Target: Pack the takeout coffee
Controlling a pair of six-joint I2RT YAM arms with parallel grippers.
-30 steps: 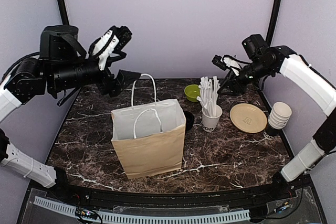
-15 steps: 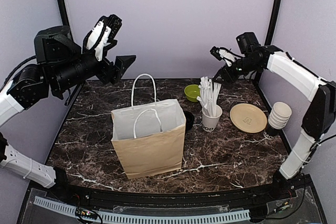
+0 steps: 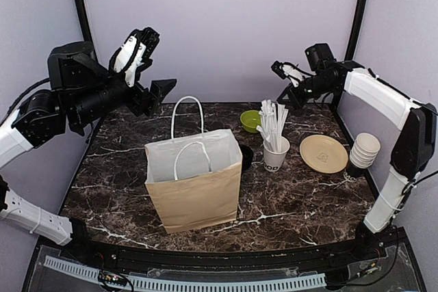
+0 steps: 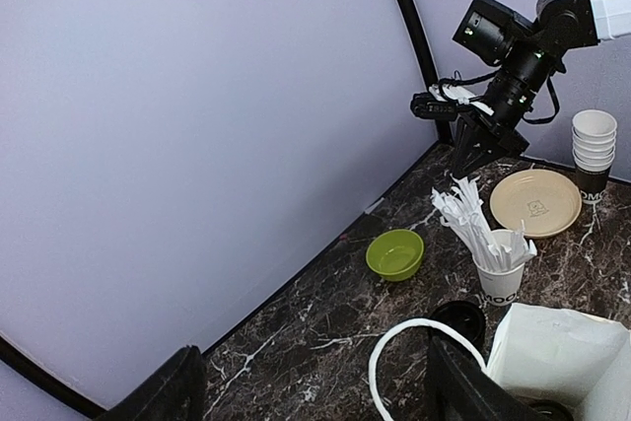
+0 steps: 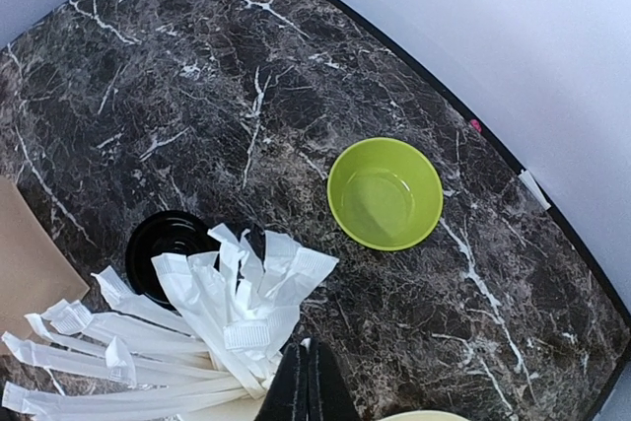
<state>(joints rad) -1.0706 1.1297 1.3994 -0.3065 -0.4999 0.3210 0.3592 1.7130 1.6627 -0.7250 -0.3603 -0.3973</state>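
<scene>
L hand (image 4: 311,372): high over table (image 3: 116,182) rear-left, fingers spread wide, nothing held.
R hand (image 5: 308,382): fingers pressed together, empty, up near straw cup (image 3: 275,154).
Takeout coffee (image 3: 246,156) (we see mostly its black lid): upright on table, between paper bag (image 3: 195,182) and straw cup, just beside both. Hands well apart from it.
Green bowl (image 3: 250,121): behind straw cup.

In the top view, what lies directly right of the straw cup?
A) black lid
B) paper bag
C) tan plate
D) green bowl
C: the tan plate lies just right of the straw cup; the bowl sits farther back, the bag to its left.
</scene>
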